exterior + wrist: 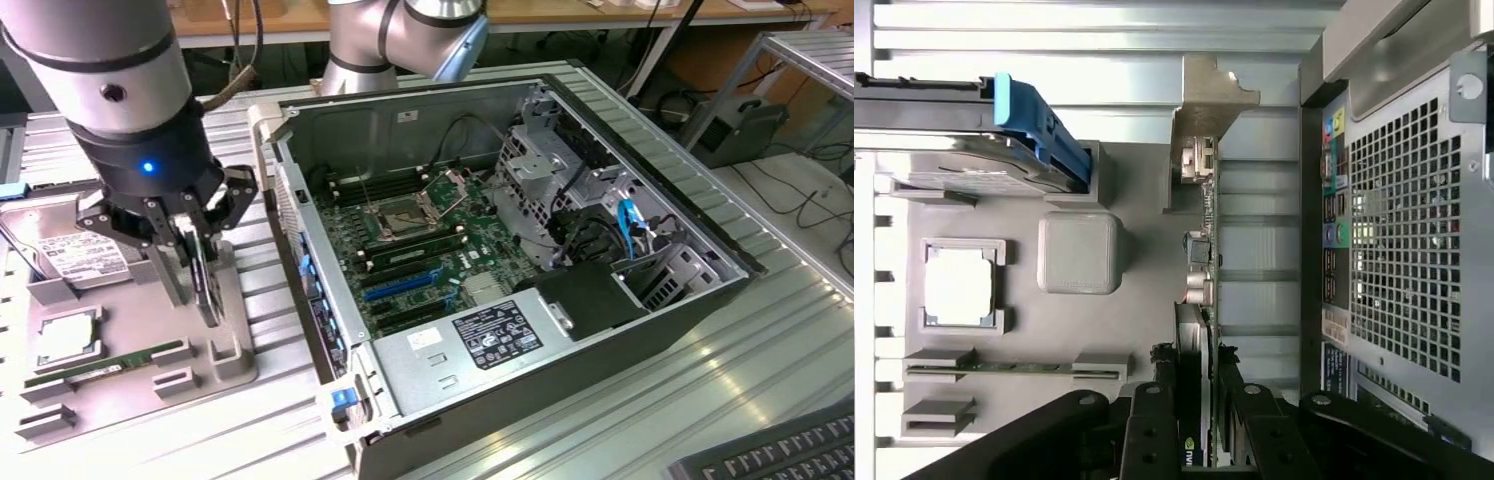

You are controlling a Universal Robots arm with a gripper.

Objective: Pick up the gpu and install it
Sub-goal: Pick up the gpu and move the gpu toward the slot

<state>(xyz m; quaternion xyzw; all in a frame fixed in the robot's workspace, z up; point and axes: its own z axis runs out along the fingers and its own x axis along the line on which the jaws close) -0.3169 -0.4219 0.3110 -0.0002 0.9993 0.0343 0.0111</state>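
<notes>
The gpu (203, 285) hangs on its edge above the grey holder tray (243, 352) at the exterior view's left, beside the open computer case (694, 235). My gripper (187, 292) holds it from above, one finger on each face of the card. In the wrist view the gpu (1199, 250) is edge-on, its silver bracket (1209, 95) at the far end, and the black fingers (1152, 420) press against both sides of the card. The gripper (1194, 425) is shut on it. Its lower edge looks raised above the tray surface.
The tray holds a hard drive with a white label (74, 255), a square processor (67, 340) and a long green memory stick (114, 362). Inside the case lies the motherboard with blue expansion slots (400, 287). The case's perforated rear panel (1404, 220) is close beside the card.
</notes>
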